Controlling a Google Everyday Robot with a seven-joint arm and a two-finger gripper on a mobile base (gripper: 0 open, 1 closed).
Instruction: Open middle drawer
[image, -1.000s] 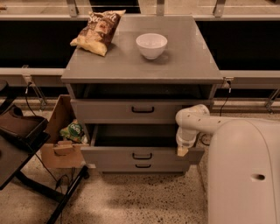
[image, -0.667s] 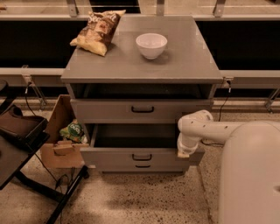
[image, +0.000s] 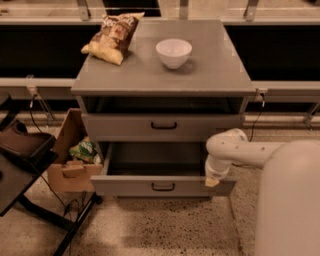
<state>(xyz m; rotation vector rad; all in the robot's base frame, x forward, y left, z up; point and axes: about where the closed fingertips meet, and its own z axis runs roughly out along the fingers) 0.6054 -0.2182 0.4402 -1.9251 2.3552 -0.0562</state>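
The middle drawer (image: 125, 186) is a wide grey drawer with a small black bar handle (image: 163, 187). It stands pulled out from the grey cabinet (image: 210, 70), and its plain grey inside shows, with nothing in it. My gripper (image: 212, 182) is at the end of the white arm (image: 235, 150). It is at the right end of the drawer's front, by the top edge. The drawer above (image: 120, 127) is closed. The lowest drawer is hidden under the open one.
A chip bag (image: 112, 35) and a white bowl (image: 173, 52) sit on the cabinet top. A cardboard box (image: 67, 170) with a green packet (image: 82, 150) stands left of the cabinet. A dark chair or stand (image: 20, 165) is at far left. My white body (image: 290, 200) fills the lower right.
The middle drawer has slid further out toward me, and the gripper has come back with its right end. My body has shifted right in the view.
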